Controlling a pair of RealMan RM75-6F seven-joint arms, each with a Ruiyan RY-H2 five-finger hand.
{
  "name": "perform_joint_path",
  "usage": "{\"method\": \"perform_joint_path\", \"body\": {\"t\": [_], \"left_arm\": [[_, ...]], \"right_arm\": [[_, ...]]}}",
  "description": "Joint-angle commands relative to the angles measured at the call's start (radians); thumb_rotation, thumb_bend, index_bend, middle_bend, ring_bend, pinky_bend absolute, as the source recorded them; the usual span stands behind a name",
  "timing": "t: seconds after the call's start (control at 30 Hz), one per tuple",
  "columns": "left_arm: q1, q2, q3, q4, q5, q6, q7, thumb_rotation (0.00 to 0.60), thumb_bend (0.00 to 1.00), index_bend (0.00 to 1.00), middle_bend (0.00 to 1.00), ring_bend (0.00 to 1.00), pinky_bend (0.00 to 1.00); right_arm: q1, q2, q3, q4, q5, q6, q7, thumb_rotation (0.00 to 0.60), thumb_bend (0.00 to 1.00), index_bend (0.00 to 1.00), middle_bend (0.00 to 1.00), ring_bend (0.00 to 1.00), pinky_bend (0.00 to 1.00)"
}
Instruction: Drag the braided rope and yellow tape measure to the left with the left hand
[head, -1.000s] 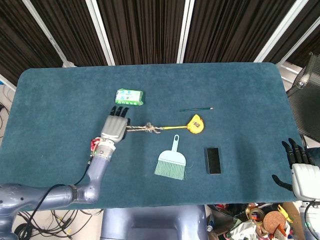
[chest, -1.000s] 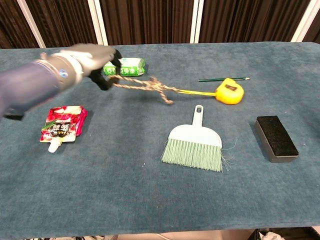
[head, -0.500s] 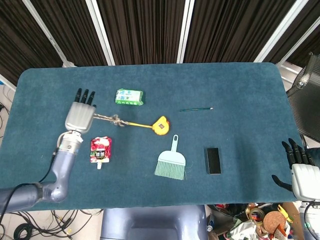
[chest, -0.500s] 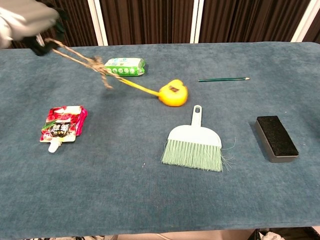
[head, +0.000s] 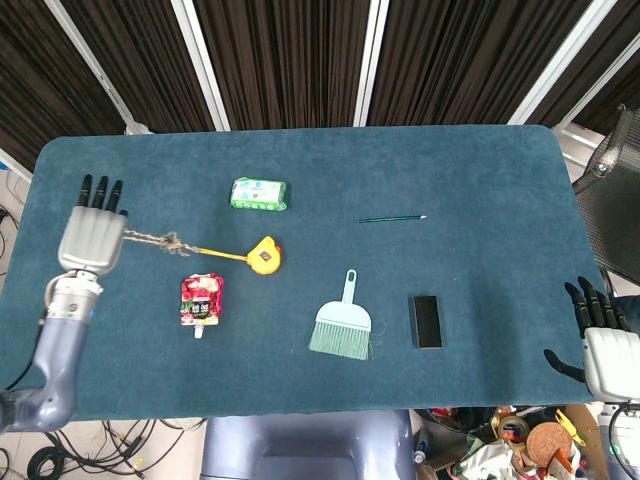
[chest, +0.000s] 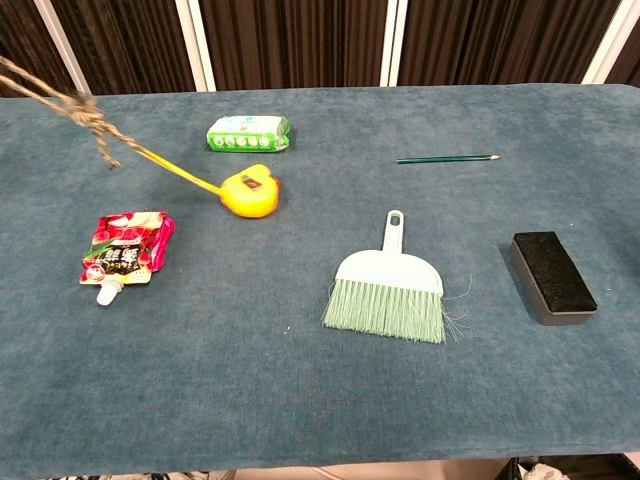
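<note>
Teal worktop (head: 480, 170), left hand (head: 92, 238) gripping the rope (head: 160, 240), tape (head: 264, 255) trailing near the left-centre.
Largest risk, as I judge it: the left hand sits close to the worktop's left edge, so pulling further could carry rope and tape off the side. Next, the rope rises off the cloth in the chest view, so a jerk could roll the tape or swing it into the pouch (head: 201, 301) just below it, or the wipes pack (head: 259, 193) above. Smallest: the knot joining rope and yellow blade could slip. Right hand (head: 597, 340) rests apart at the right edge, fingers spread, holding nothing.
</note>
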Motion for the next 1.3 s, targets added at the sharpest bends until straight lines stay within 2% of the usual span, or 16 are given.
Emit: {"method": "perform_joint_path", "body": {"t": [0.03,0.43,0.6,0.77,0.83,0.97,1.03,1.2,1.3], "left_arm": [[0.039,0.056,0.024,-0.032,0.042,0.024,-0.027,0.6,0.58,0.58,0.07,0.0,0.0],[0.106,0.162,0.062,-0.062,0.12,0.013,-0.051,0.6,0.59,0.59,0.07,0.0,0.0],[0.099,0.13,0.026,-0.062,0.133,-0.007,-0.082,0.6,0.58,0.58,0.07,0.0,0.0],[0.051,0.04,-0.035,-0.052,0.16,-0.053,-0.112,0.6,0.58,0.57,0.07,0.0,0.0],[0.026,-0.002,-0.052,-0.04,0.165,-0.079,-0.104,0.6,0.55,0.5,0.05,0.0,0.0],[-0.012,-0.08,-0.073,-0.016,0.128,-0.123,-0.064,0.6,0.34,0.17,0.0,0.0,0.0],[-0.022,-0.098,-0.082,-0.027,0.103,-0.144,-0.059,0.6,0.3,0.09,0.0,0.0,0.0],[-0.024,-0.097,-0.09,-0.064,0.091,-0.169,-0.087,0.6,0.29,0.07,0.0,0.0,0.0],[-0.009,-0.075,-0.093,-0.111,0.103,-0.149,-0.106,0.6,0.29,0.06,0.0,0.0,0.0]], "right_arm": [[0.0,0.0,0.001,0.0,0.001,0.0,-0.001,0.6,0.07,0.08,0.0,0.08,0.16],[0.0,-0.002,0.003,0.0,0.005,0.001,-0.004,0.6,0.07,0.08,0.0,0.08,0.16],[0.0,-0.002,0.002,-0.001,0.004,0.0,-0.004,0.6,0.07,0.08,0.0,0.08,0.16],[0.0,-0.002,0.003,-0.001,0.004,0.001,-0.004,0.6,0.07,0.08,0.0,0.08,0.16],[0.0,-0.002,0.003,0.0,0.004,0.0,-0.005,0.6,0.07,0.08,0.0,0.08,0.16],[0.001,-0.002,0.004,0.001,0.009,-0.003,-0.002,0.6,0.07,0.08,0.0,0.08,0.16],[0.001,-0.001,0.004,0.001,0.008,-0.003,-0.001,0.6,0.07,0.08,0.0,0.08,0.16],[0.001,-0.002,0.003,0.003,0.004,-0.002,0.0,0.6,0.07,0.08,0.0,0.08,0.16],[0.002,-0.003,0.002,0.004,0.002,-0.003,-0.001,0.6,0.07,0.08,0.0,0.08,0.16]]}}
